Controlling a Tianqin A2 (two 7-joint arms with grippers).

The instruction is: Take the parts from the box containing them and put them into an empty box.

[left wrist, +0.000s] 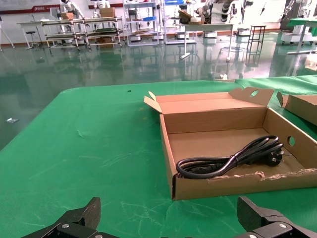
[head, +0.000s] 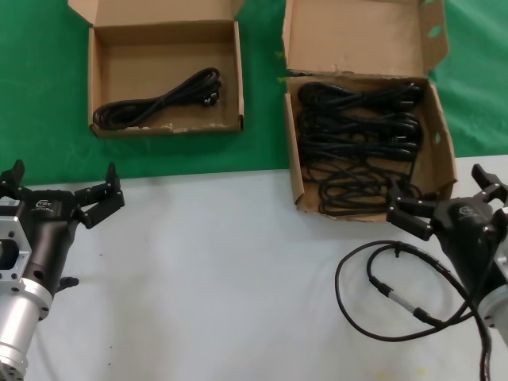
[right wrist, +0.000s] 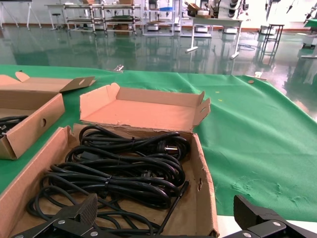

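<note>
hovering at the near rim of the long box [head: 295,163], the right gripper [head: 406,208] stood with jaws spread and empty over the cord bundles [head: 359,139]. the left gripper [head: 89,200], also released, waited well above the desk's [head: 214,278] left edge, well short of the squarish box [head: 95,95] holding one cord [head: 159,100].

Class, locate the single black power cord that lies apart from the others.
In the head view, the black looped power cord lies alone inside the squarish brown cardboard box on the green cloth, upper left, left of the longer cord-filled box.
</note>
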